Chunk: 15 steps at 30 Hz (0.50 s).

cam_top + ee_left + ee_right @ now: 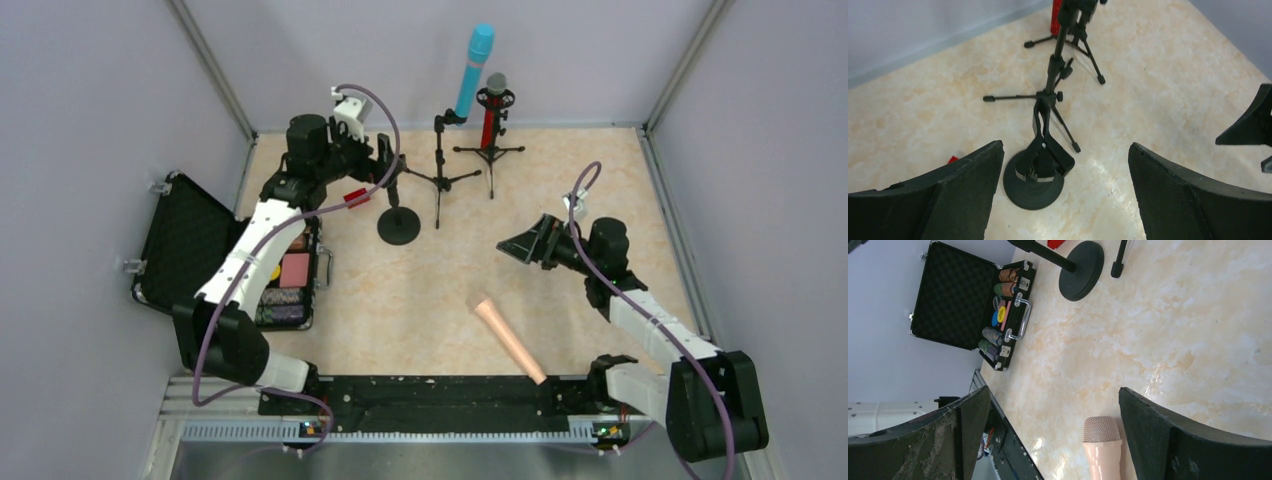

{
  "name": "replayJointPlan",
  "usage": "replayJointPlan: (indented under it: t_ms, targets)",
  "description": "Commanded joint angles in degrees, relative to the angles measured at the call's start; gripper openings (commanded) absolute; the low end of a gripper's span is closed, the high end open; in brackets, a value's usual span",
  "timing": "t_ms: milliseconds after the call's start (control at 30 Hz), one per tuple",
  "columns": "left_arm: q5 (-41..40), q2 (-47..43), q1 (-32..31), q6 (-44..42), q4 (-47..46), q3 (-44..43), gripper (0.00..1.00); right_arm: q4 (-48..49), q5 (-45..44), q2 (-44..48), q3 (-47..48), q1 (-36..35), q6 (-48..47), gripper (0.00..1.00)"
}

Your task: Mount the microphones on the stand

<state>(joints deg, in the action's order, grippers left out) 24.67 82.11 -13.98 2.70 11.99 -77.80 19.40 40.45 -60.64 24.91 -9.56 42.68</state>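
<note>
The cyan-blue microphone (pixel 474 70) stands clipped on a black tripod stand (pixel 440 160) at the back. Beside it the red microphone (pixel 491 105) sits upright on a second tripod stand (pixel 490 152). The peach-pink microphone (pixel 511 340) lies flat near the front edge, apart from both grippers. A round-base stand (pixel 399 225) with an empty clip (pixel 1048 155) stands left of the tripods. My left gripper (pixel 390 170) hovers open just above and behind it; the base (pixel 1034 180) shows between its fingers. My right gripper (pixel 520 248) is open and empty, with the pink microphone (pixel 1103 447) below its jaws.
An open black case (pixel 190 245) holding chips and a pink card lies at the left edge. A small red block (pixel 356 197) sits beside the round base. Grey walls close in the back and both sides. A black rail (pixel 420 400) runs along the front edge.
</note>
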Motion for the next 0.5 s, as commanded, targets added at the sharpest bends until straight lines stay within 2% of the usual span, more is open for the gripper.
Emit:
replayJointPlan:
  t_ms: [0, 267, 467]
  targets:
    - [2.27, -0.44, -0.08, -1.73, -0.37, 2.3, 0.99, 3.71, 0.81, -0.31, -0.44, 0.36, 0.65, 0.96]
    - [3.32, 5.51, -0.24, -2.26, -1.71, 0.87, 0.91, 3.89, 0.82, -0.36, -1.05, 0.41, 0.68, 0.96]
    - [-2.18, 8.62, -2.03, -6.96, -0.42, -0.52, 0.88, 4.15, 0.93, -0.28, -1.82, 0.35, 0.98, 0.96]
